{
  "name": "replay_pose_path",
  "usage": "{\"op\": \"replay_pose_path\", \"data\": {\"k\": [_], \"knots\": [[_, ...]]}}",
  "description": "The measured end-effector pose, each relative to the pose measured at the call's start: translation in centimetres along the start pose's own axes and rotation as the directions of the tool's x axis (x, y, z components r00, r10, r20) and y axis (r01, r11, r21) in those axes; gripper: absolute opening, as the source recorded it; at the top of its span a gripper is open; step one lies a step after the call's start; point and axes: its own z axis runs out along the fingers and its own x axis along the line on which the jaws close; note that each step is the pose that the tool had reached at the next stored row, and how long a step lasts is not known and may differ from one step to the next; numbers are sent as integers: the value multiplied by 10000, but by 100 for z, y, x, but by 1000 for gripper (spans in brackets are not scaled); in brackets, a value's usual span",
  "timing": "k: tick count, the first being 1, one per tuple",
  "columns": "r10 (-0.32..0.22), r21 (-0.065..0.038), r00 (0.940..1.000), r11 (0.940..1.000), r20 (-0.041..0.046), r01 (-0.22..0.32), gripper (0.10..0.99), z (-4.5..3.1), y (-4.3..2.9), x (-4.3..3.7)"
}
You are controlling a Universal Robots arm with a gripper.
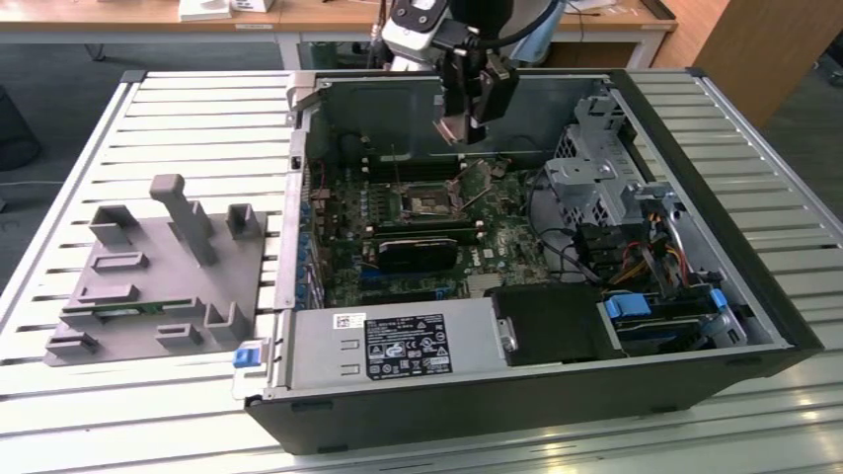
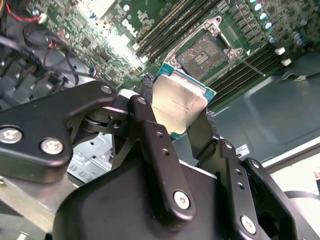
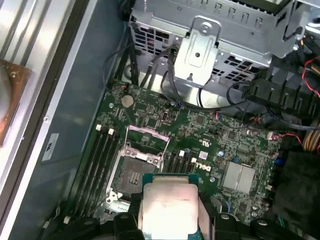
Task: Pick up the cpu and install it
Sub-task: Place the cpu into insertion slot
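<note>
Silvery-grey metal is what we notice first: the cpu is pinched between the two black fingers of the gripper, one finger pressing on each of two opposite edges. Its metal top is turned toward the second wrist view, and a thin greenish rim shows around it. In the exterior view we see the gripper hanging over the open computer case, which lies on its side on a pale slatted table. The chip is held in the air, clear of the green motherboard below it. On that board the black square socket lies uncovered inside a silvery metal frame, near the gripper but not touching the chip. In the first wrist view we find the chip just beside the socket, with long dark memory slots running along either side of the socket. A grey plastic fixture stands on the table at the exterior view's left, well apart from the case's interior and from the gripper.
</note>
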Motion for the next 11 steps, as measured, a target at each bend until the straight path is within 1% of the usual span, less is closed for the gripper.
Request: {"op": "replay_pose_path", "data": {"k": [5, 11], "knots": [[509, 12, 9987, 9987, 42, -510, 529, 37, -5, 2], [990, 21, 9951, 9951, 80, -990, 529, 74, -15, 5]]}}
